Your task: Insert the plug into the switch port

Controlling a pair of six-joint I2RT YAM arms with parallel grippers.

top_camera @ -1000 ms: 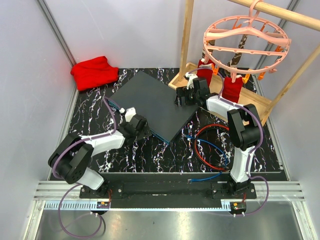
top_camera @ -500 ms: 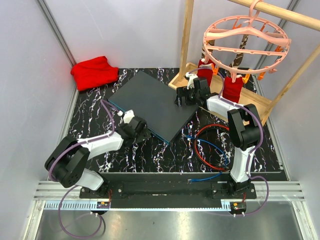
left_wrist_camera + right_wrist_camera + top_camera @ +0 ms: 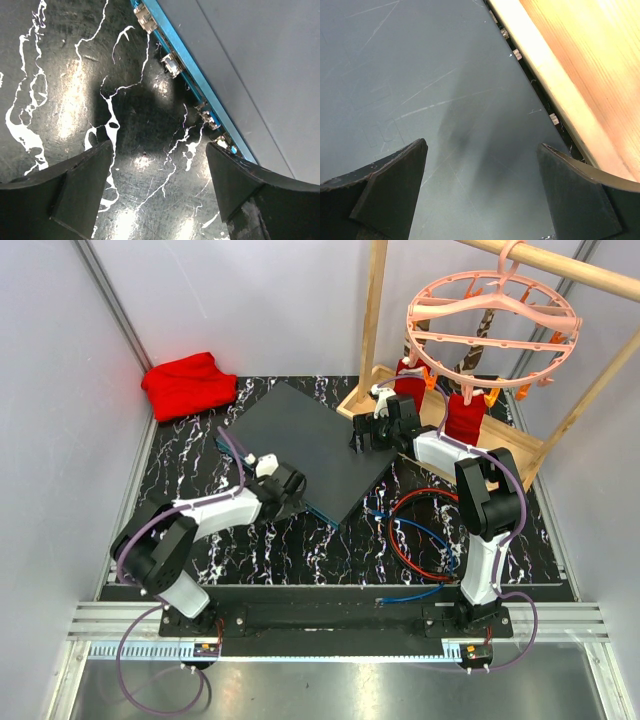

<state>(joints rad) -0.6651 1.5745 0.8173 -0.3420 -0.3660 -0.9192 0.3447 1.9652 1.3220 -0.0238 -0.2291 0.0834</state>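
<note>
Fingers [image 3: 82, 182] of the left gripper [image 3: 159, 160] are standing wide apart with nothing between them, hovering just beside the switch's [image 3: 300, 445] teal front edge [image 3: 200, 95], which is running diagonally past the right finger. From there the wrist view is looking along the small sockets [image 3: 171, 64], likely to pick out a port. Those of the right gripper [image 3: 482, 155] are likewise spread and holding nothing, hanging over the switch's flat top near its far right edge, perhaps to steady the box against a push from the front. Neither is carrying a plug. What is looking like the plug [image 3: 377, 511] is lying on the table [image 3: 300, 550] just right of the switch's near corner, at the end of the red and blue cables [image 3: 420, 535] coiling to the switch's right, so a pickup is probably coming first. Along the switch's far right edge a wooden tray [image 3: 580, 75] is sitting close, leaving the right gripper little room there
</note>
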